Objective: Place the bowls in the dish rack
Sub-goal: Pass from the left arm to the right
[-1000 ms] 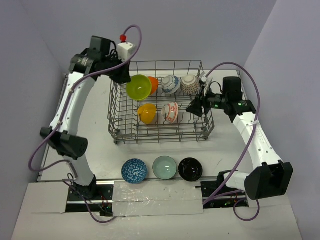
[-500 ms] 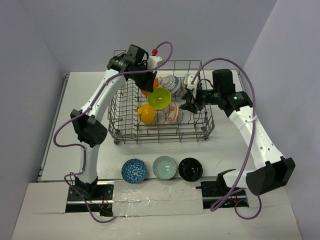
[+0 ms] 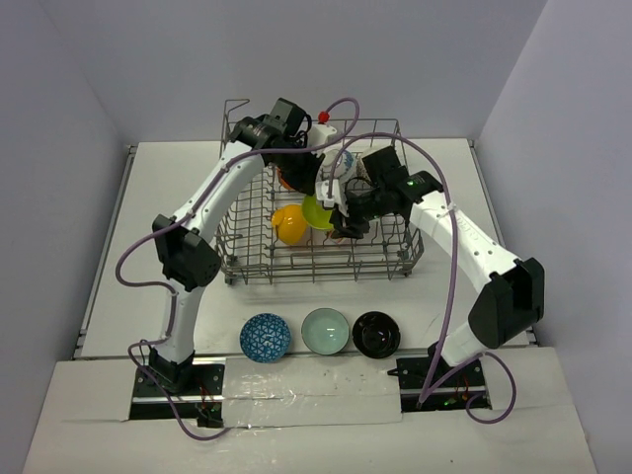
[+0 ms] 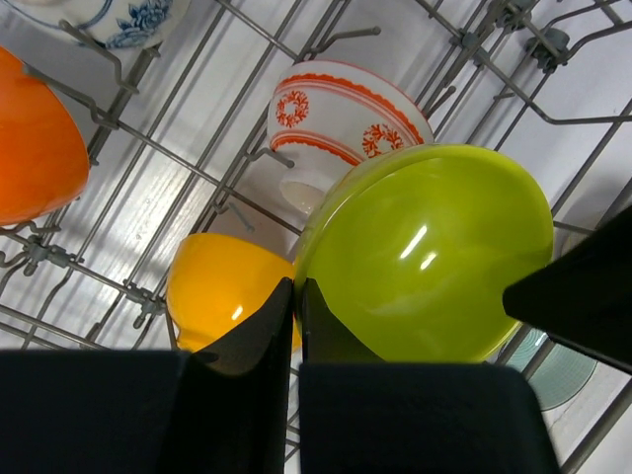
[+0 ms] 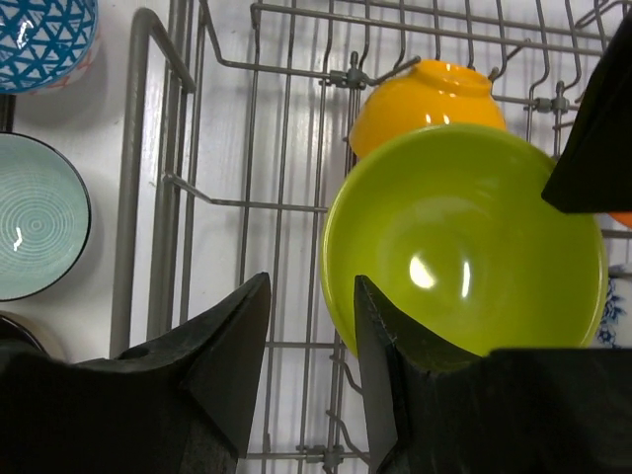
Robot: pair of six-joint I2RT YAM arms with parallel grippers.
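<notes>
Right now the lime green bowl (image 5: 464, 237) is tipped on edge at the middle of the dish rack (image 3: 316, 277), hollow facing three o'clock, rim pinched by the left gripper (image 4: 296, 326); the right gripper (image 5: 311, 346), half-open, straddles its edge.

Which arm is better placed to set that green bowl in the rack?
Left, probably. The left claw is shut on the green bowl above the rack; the right claw is open beside it, empty.
</notes>
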